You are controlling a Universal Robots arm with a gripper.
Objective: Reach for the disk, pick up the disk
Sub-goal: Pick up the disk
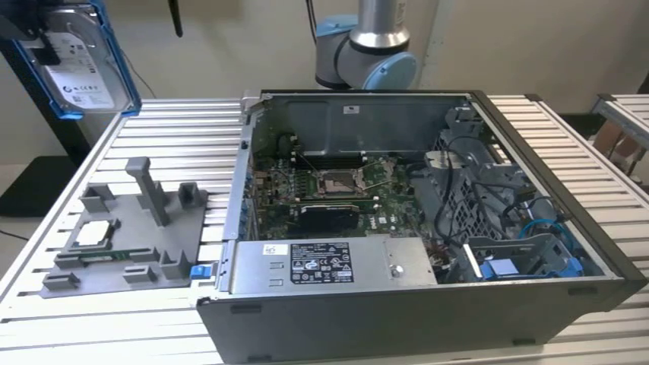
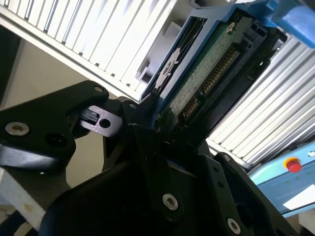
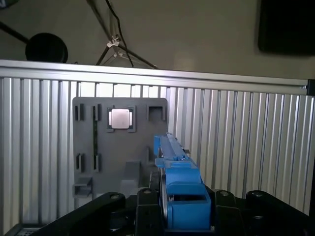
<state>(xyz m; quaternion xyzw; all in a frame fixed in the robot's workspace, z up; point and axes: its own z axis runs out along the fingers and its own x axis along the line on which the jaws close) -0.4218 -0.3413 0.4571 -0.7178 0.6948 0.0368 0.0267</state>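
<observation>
The disk (image 1: 83,70), a silver drive with a white label in a blue bracket, hangs tilted in the air at the exterior view's upper left, above the slatted table's far corner. My gripper (image 1: 29,29) is shut on it from that side. In the second wrist view the black fingers (image 2: 147,123) clamp the disk (image 2: 211,73), whose green circuit board and connector face the camera. In the first wrist view the disk's blue bracket edge (image 3: 182,179) stands between the gripper (image 3: 184,209) fingers, high above the grey fixture.
A grey fixture tray (image 1: 152,255) with a small square silver chip (image 1: 93,233) lies on the slatted aluminium table (image 1: 182,137). An open computer case (image 1: 406,323) holds a motherboard, cables and a long grey box (image 1: 324,262). The arm's base joint (image 1: 367,61) rises behind it.
</observation>
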